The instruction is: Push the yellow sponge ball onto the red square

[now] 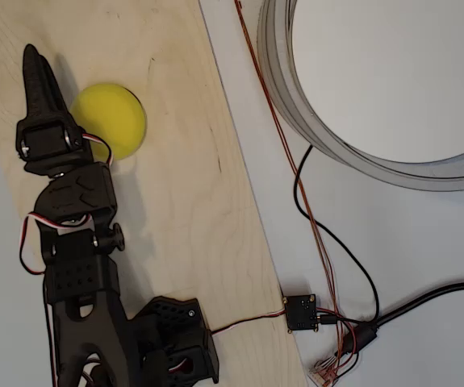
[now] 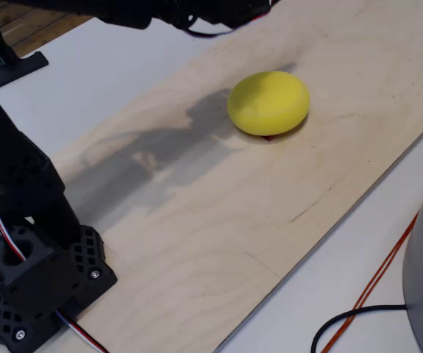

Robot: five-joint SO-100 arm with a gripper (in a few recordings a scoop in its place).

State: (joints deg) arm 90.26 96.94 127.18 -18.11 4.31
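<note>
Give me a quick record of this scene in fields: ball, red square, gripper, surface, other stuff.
ball: round matte yellow sponge ball resting on the board
red square: mostly hidden; a thin red sliver shows under the ball's near edge in the fixed view
gripper: black two-finger gripper just left of the ball in the overhead view, fingers slightly apart
surface: pale plywood board
other: grey ring, black and orange cables

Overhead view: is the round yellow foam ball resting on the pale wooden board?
Yes, the round yellow foam ball sits wholly on the pale wooden board.
</note>
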